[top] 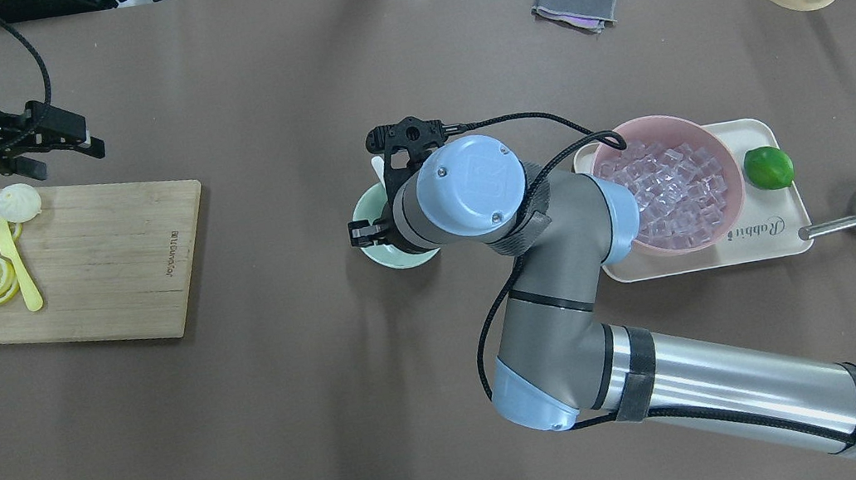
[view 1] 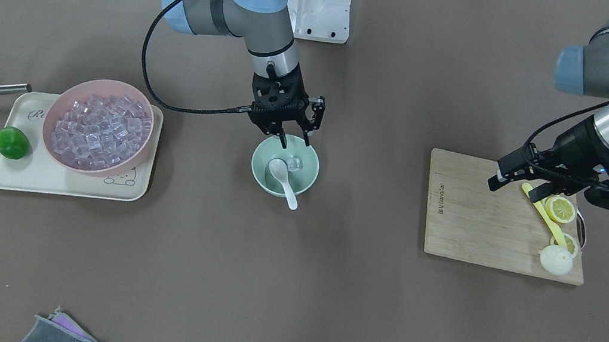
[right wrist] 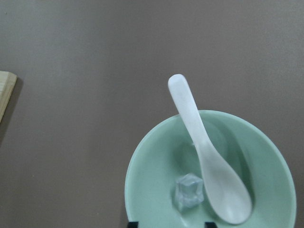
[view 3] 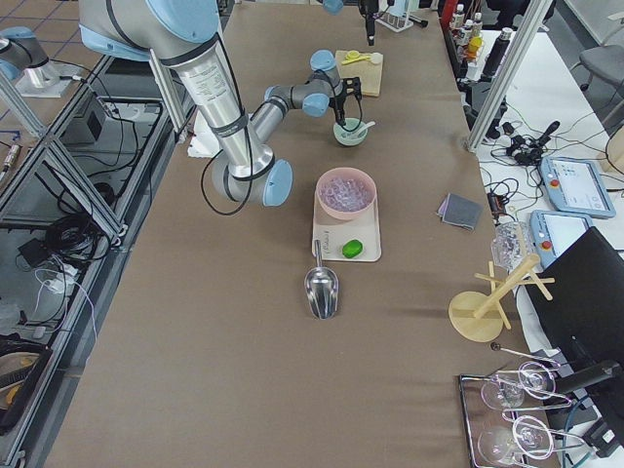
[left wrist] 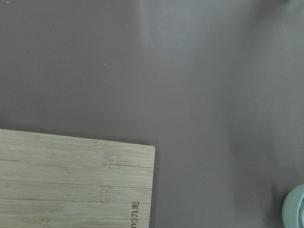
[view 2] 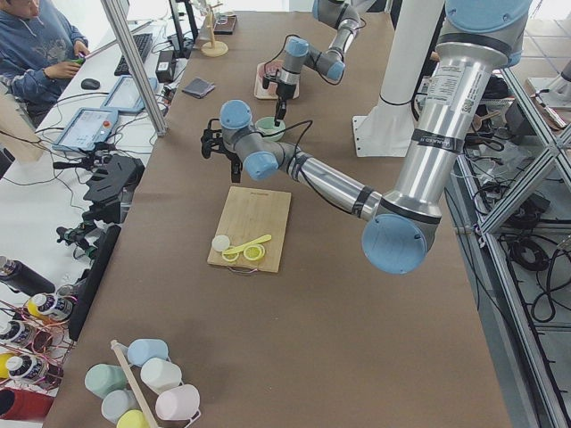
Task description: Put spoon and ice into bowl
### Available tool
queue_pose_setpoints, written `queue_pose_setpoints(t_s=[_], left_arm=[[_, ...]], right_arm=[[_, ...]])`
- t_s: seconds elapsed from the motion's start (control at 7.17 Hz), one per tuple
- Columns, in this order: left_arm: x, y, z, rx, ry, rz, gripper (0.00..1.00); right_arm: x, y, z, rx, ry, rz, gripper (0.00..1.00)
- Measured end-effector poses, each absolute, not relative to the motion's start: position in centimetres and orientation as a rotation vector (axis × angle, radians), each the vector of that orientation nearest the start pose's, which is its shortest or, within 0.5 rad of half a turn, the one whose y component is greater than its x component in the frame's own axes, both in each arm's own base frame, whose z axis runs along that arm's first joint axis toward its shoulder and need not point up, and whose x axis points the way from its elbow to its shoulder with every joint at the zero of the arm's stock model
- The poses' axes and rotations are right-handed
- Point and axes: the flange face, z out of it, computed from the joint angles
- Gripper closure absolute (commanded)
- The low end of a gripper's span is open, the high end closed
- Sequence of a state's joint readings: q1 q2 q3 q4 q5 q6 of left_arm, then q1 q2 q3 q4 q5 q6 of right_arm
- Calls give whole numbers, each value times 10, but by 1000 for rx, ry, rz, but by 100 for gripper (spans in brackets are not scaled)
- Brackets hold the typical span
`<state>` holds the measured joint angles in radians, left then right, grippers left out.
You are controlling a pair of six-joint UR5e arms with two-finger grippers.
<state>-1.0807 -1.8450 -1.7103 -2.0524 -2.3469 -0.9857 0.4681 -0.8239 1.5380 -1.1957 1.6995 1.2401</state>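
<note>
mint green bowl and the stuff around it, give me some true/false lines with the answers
The spoon lies in the mint bowl, handle over the rim. True.
One ice cube sits in that bowl beside the spoon. True.
The right hand is shut on the spoon. False: it is open above the bowl, holding nothing.
The pink bowl is empty. False: it is full of ice cubes.
The lime sits inside the pink bowl. False: it is on the tray beside it.

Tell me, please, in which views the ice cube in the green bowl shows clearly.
Right wrist view: the ice cube is sharp, beside the spoon in the bowl. Front-facing view: small but distinct. Overhead view: the right arm hides it. Side views: too small to tell.
</note>
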Motion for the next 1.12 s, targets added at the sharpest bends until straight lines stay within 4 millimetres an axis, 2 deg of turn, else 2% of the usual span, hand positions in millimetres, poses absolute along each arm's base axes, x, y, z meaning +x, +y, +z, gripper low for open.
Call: queue_pose_setpoints(t_s=[0.14, 0.28, 0.42, 0.56, 0.7, 0.84, 1.12], left_arm=[[224, -555, 391, 129, 1086, -106, 1], [223, -558, 399, 119, 1075, -114, 1], [219, -560, 405, 121, 1067, -117, 1], [213, -561, 408, 132, 1063, -112, 1], [201, -561, 413, 150, 1057, -102, 1], [180, -559, 431, 176, 1036, -80, 1], [122, -541, 493, 235, 960, 6, 1]], right_arm=[[-570, -444, 185, 310, -1046, 63, 0], [-527, -463, 206, 282, -1048, 69, 0], [-450, -491, 236, 245, -1042, 50, 0], [-362, -518, 271, 230, -1017, -6, 0], [-294, -536, 311, 231, -969, -72, 0], [-238, -548, 352, 235, -904, -129, 0], [-152, -550, 425, 232, -814, -210, 0]])
